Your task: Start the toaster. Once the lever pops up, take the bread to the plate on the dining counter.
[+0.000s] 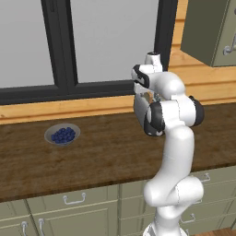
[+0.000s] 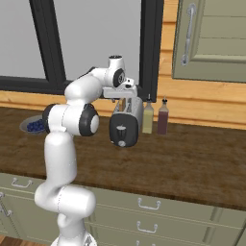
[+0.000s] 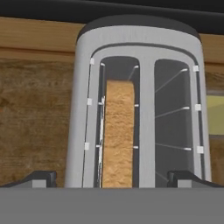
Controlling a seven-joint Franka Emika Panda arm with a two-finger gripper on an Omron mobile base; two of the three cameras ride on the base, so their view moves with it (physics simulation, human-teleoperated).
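Note:
The dark grey toaster [image 2: 126, 126] stands on the wood counter by the window, partly behind my arm in the left base view [image 1: 139, 107]. The tan bread [image 3: 118, 135] stands upright in the left slot; the right slot is empty. The bread's top edge [image 2: 123, 104] peeks above the slot. My gripper [image 3: 114, 177] hangs directly over the toaster, open, with one fingertip [image 3: 41, 177] to each side of the bread and nothing held. A lever knob [image 2: 121, 129] shows on the toaster's front face. The plate and the dining counter are out of view.
A grey bowl of blue berries [image 1: 62, 134] sits on the counter [image 1: 101, 156] to the left. Two bottles [image 2: 148, 117] [image 2: 162, 116] stand just right of the toaster against the wall. A wall cabinet [image 2: 211, 38] hangs at the upper right.

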